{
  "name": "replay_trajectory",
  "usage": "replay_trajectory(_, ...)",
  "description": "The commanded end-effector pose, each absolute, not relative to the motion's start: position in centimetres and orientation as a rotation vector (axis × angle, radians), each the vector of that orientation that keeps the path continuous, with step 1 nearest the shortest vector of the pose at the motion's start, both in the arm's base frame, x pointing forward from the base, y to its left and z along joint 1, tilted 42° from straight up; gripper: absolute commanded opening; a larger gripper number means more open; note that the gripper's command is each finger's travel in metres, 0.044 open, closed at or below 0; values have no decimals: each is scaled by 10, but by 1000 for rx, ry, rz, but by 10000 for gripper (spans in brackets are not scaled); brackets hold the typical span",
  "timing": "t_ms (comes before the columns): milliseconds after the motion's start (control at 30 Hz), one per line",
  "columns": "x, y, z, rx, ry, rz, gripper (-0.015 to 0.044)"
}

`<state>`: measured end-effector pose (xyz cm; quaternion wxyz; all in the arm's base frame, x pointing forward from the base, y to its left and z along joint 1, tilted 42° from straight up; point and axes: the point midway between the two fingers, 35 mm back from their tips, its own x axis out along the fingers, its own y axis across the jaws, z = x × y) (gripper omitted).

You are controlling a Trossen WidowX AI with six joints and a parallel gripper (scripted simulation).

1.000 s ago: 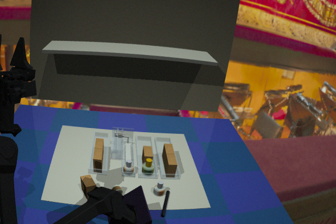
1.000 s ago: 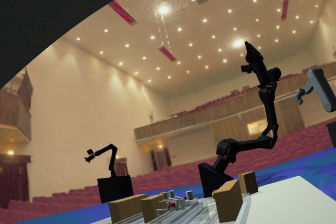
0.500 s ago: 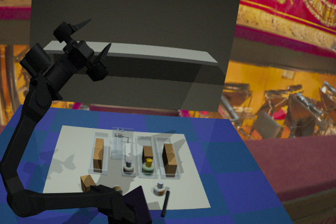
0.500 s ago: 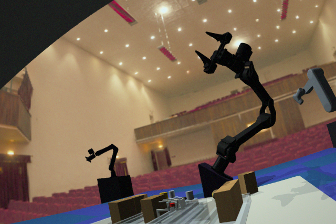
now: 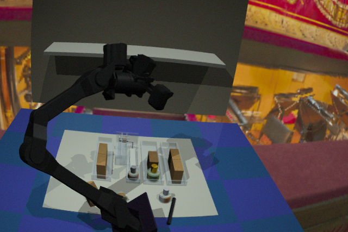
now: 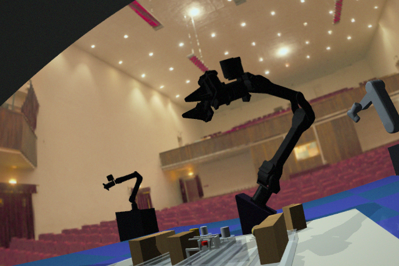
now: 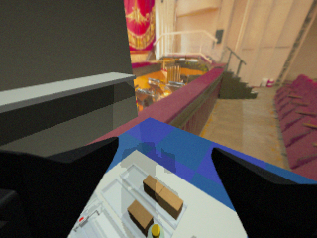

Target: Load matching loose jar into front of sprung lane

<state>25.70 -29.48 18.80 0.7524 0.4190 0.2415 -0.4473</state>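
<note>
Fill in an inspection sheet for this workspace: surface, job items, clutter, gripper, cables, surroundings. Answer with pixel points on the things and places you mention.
Surface: blue checked table (image 5: 238, 198) with a pale mat (image 5: 193, 204).
Job items: grey-capped jar (image 5: 133, 174) at the front of the sprung lane (image 5: 132, 156); loose grey-capped jar (image 5: 165, 196) upright on the mat, apart from the lanes.
Clutter: yellow-capped jar (image 5: 153, 174) and brown boxes (image 5: 101, 162) (image 7: 169, 200) in other lanes; dark rod (image 5: 171, 210) beside the loose jar; another brown box by the arm, partly hidden.
Gripper: gripper (image 6: 183, 107) (image 7: 164, 146) raised, open, holding nothing.
Cables: nothing seen.
Surroundings: grey panel with shelf (image 5: 182, 54) behind; theatre-like hall; other arms beyond.
</note>
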Motion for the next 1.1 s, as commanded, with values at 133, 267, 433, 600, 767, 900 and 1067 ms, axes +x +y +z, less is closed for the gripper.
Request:
replay_trajectory(133, 252, -264, 70, 742, 1111, -623, 440)
replay_trajectory(267, 239, -236, 16, 680, 1343, -321, 440)
replay_trajectory(433, 217, -193, -40, 651, 1501, 140, 440)
replay_trajectory(600, 199, -159, -66, 666, 1503, 463, 440)
replay_trajectory(767, 199, -159, -66, 666, 1503, 463, 440)
replay_trajectory(900, 199, -146, -80, 666, 1502, 463, 440)
replay_trajectory(1067, 198, -133, -93, 667, 1502, 464, 440)
